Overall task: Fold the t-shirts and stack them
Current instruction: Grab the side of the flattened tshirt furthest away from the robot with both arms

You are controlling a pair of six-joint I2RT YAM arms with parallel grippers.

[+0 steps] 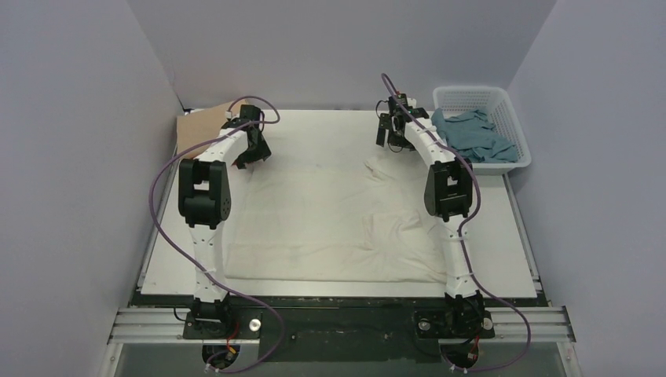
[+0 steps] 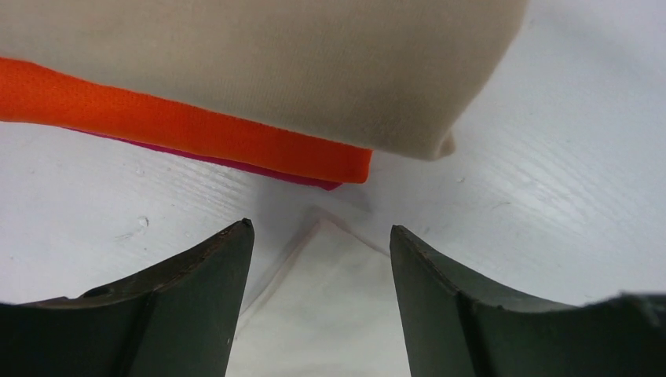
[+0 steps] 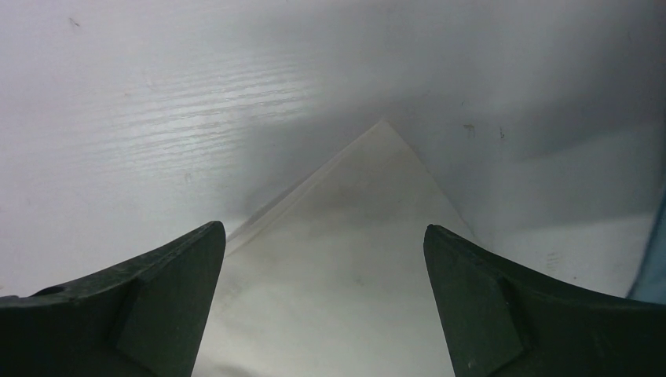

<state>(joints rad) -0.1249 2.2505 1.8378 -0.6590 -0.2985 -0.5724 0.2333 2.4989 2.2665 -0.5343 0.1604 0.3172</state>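
Farthest from you, the left gripper [image 2: 320,228] and right gripper [image 3: 322,228] are hovering with jaws parted wide, each straddling a far corner of the cream t-shirt [image 1: 314,212] lying spread on the table [image 1: 503,251]. You should be pinching both corners together, avoiding the folded orange t-shirt [image 2: 196,129].

Basket [image 1: 514,118]: white plastic lattice, far right corner.
Table [image 1: 503,251]: white, faint wood grain.
Walls [image 1: 330,47]: plain pale grey.

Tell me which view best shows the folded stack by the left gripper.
Left wrist: the stack shows its layers, tan over orange over a red sliver. Top external shows only the tan top, partly behind the left arm. Right wrist misses it.
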